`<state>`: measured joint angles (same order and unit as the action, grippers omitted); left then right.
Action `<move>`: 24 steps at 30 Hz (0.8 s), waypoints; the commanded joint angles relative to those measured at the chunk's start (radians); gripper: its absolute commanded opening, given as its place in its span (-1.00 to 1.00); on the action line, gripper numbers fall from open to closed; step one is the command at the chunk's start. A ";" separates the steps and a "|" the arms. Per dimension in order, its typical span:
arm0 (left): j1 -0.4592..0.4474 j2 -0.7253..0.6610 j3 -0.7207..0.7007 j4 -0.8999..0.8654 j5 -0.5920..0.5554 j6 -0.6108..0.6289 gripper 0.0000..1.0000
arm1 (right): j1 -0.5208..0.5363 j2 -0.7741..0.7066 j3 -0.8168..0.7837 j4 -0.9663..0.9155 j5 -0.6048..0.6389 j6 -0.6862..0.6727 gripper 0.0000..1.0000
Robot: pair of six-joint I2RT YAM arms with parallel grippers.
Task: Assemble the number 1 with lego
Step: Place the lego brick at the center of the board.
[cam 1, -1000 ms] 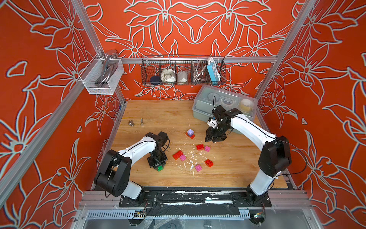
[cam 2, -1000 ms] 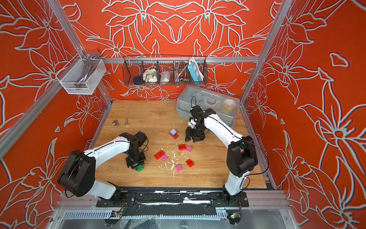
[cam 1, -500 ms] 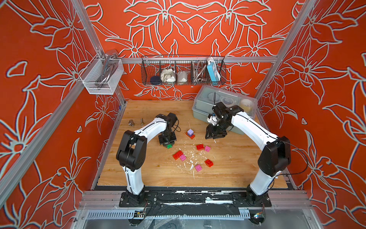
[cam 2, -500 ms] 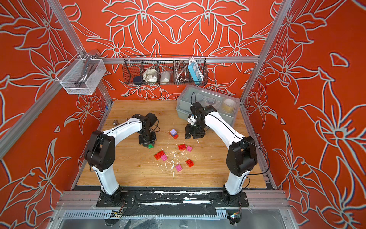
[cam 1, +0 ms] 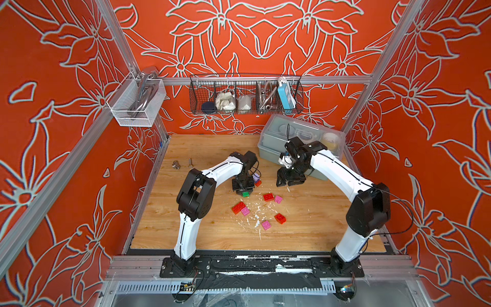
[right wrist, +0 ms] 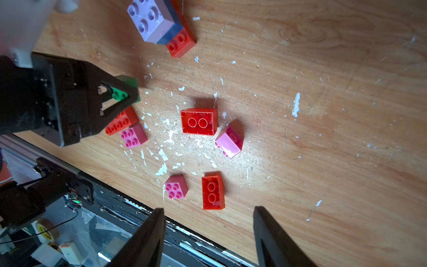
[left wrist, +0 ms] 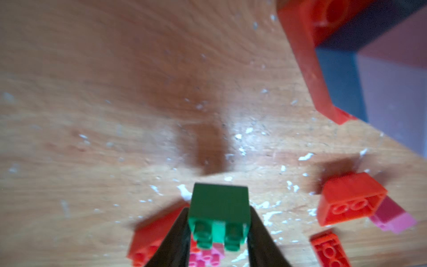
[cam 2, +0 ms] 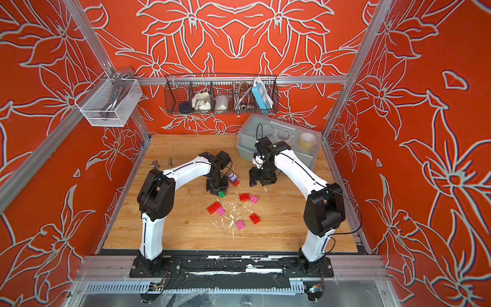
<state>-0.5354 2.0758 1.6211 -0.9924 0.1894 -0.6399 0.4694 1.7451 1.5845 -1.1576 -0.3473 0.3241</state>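
The wooden table (cam 1: 305, 218), dotted with white flecks (cam 1: 257, 223), stands between red flowered walls (cam 1: 239, 40). A wire basket (cam 1: 195, 95) on the back wall holds small things. A grey box (cam 1: 268, 148) sits in the back corner. Two bolts (cam 1: 176, 165) lie well apart from the lego. The left gripper (left wrist: 219, 208) clamps a green brick (left wrist: 219, 198) beside a lilac-blue-red stack (right wrist: 159, 23). The right gripper (right wrist: 209, 209) stands wide apart and empty, near loose red and pink bricks (right wrist: 199, 121).

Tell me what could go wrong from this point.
1. The green brick is pinched only at the tips of the left tool; it could slip or twist out onto the loose red brick near it.
2. The lilac-topped stack stands close to that tool; a careless swing may topple it.
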 commanded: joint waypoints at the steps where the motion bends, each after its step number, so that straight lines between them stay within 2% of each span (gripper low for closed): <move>1: -0.006 0.025 0.014 -0.023 0.072 -0.025 0.11 | -0.005 -0.021 -0.012 -0.026 0.047 -0.011 0.40; 5: 0.005 -0.051 0.019 -0.024 0.087 -0.029 0.24 | -0.003 -0.045 -0.032 0.003 0.069 0.009 0.40; 8: 0.049 -0.158 -0.022 -0.045 0.093 -0.033 0.26 | 0.011 -0.059 -0.062 0.053 0.041 0.051 0.32; 13: 0.171 -0.371 -0.245 -0.048 0.051 0.030 0.11 | 0.087 0.001 -0.039 0.127 0.003 0.231 0.20; 18: 0.240 -0.546 -0.467 0.023 -0.013 0.111 0.04 | 0.194 0.118 0.065 0.171 0.022 0.439 0.20; 24: 0.273 -0.615 -0.580 0.070 0.013 0.151 0.03 | 0.256 0.219 0.079 0.261 0.049 0.722 0.16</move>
<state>-0.2768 1.4845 1.0611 -0.9550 0.2031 -0.5358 0.7162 1.9263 1.6360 -0.9348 -0.3222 0.8539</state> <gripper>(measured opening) 0.515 0.581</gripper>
